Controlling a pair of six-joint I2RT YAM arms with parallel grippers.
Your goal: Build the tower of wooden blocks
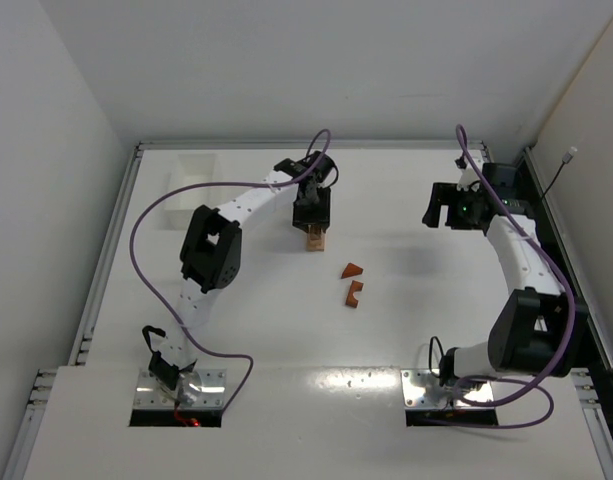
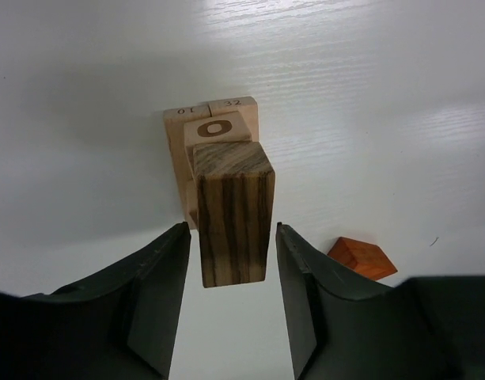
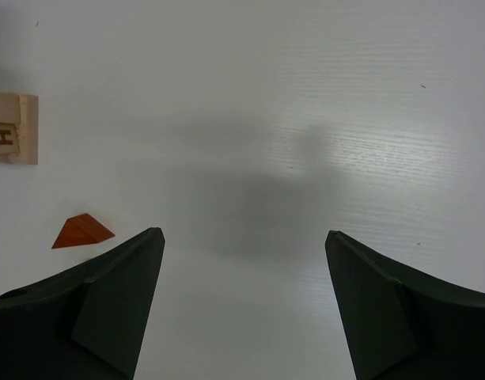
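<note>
Got the tower (image 1: 314, 240) standing mid-table, a bit toward the far side. Topped with a dark striped block (image 2: 233, 222) over tan lettered ones. Can see the left claw (image 1: 312, 216) straddling that top block, fingers (image 2: 159, 301) a sliver off each side, so parted a touch, not pinching. Spotted a reddish-brown wedge (image 1: 352, 270) and a second reddish-brown piece (image 1: 355, 293) lying loose right of the tower, clear of it. Found the right claw (image 3: 242, 231) spread wide over bare table (image 1: 436, 330), well off right, holding nothing.
</note>
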